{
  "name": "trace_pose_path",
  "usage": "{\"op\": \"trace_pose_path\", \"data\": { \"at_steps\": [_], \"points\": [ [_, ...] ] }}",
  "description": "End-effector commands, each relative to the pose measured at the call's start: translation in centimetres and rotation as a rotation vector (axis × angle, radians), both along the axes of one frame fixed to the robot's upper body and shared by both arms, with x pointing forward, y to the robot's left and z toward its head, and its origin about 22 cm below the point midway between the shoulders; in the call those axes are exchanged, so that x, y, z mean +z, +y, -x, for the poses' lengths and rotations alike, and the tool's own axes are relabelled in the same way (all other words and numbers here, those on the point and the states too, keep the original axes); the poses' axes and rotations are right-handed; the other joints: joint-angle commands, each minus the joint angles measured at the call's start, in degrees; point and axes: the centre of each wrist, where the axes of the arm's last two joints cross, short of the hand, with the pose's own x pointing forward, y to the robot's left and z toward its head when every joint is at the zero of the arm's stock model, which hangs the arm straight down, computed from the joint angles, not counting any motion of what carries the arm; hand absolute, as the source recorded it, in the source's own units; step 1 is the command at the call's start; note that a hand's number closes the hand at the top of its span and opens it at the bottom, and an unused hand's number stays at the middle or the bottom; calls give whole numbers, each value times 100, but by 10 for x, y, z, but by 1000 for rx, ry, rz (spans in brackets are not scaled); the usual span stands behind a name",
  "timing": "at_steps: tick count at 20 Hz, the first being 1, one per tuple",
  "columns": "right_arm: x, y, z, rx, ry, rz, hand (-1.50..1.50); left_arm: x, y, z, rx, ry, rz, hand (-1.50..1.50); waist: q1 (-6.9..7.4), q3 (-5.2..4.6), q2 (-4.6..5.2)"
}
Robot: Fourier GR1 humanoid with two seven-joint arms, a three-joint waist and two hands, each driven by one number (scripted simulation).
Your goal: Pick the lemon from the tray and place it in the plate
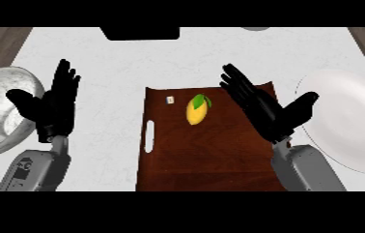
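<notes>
A yellow lemon with a green leaf lies on the upper part of the dark brown wooden tray in the middle of the counter. A white plate sits at the right edge. My right hand hovers open over the tray's right side, fingers straight, just right of the lemon and not touching it; its thumb points toward the plate. At the left, my left hand rests open with fingers up, away from the tray.
A grey bowl-like dish sits at the left edge, partly behind the left hand. A black object lies at the counter's far edge. The tray has a white handle slot on its left side and a small white speck.
</notes>
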Motion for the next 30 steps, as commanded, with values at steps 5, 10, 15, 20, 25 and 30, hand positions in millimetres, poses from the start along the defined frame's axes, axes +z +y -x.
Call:
{"op": "trace_pose_path", "data": {
  "at_steps": [5, 10, 15, 20, 25, 30],
  "points": [
    [47, 67, -25, -165, -100, 215, 150, -42, -5, 20, -101, 193, -134, 0, 101, -159, -201],
    [54, -18, -46, -186, -473, 1119, 150, -52, -5, 26, -117, 262, -129, 0, 57, -327, -354],
    [-14, 37, -8, -555, -262, 497, -150, -56, -8, 35, -156, 277, -113, 0, -22, -115, -181],
    [-56, 59, 17, -247, -389, 605, -150, -45, -12, 51, -164, 265, -112, 0, 73, -142, -209],
    [-21, 54, -18, -177, -410, 1004, -150, -53, -8, 43, -161, 260, -116, 0, 70, -157, -217],
    [39, 66, -42, -145, -397, 1258, -150, -59, -28, 45, -161, 272, -93, 0, 32, -157, -229]
  ]
}}
